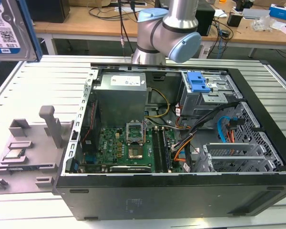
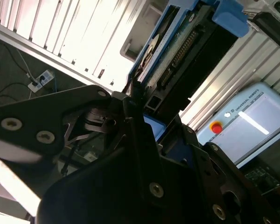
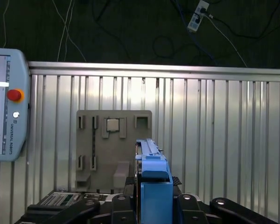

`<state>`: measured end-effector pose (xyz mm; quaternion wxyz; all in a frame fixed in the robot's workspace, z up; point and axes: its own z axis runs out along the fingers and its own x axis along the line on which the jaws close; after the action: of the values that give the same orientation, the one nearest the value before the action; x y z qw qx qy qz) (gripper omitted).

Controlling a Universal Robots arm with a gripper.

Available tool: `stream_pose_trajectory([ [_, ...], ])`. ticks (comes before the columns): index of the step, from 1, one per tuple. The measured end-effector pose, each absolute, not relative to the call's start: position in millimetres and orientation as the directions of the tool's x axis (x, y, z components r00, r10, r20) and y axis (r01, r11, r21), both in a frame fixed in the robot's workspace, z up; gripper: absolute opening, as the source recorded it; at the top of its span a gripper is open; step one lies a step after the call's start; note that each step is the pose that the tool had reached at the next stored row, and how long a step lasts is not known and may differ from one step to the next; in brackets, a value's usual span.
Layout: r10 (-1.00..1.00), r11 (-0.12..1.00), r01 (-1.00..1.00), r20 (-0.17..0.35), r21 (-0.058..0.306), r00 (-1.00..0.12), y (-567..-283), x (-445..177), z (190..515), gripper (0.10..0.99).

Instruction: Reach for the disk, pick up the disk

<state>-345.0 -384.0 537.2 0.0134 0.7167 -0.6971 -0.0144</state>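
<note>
At the exterior view's far left, up by the top corner, the disk [image 1: 9, 28] is seen with its white-and-blue label turned to the camera. Lower down, a grey plate [image 1: 28, 148] is laid on the metal table [image 1: 52, 81], and an open computer case [image 1: 181, 191] is set to its right. In the first wrist view, the disk is squeezed tight in the black gripper [image 3: 151, 205], up off the table.

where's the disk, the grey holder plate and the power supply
the disk [image 1: 8, 29], exterior view, on its white-and-blue label
the grey holder plate [image 3: 109, 156], first wrist view, on a bare part of its face
the power supply [image 1: 119, 107], exterior view, on its grey side
</note>
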Motion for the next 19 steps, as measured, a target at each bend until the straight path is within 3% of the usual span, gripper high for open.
stream_pose_trajectory([
  [19,-1.000,-0.028,-0.999,-0.002,0.043,0.028,-383,-252,537,0.365],
])
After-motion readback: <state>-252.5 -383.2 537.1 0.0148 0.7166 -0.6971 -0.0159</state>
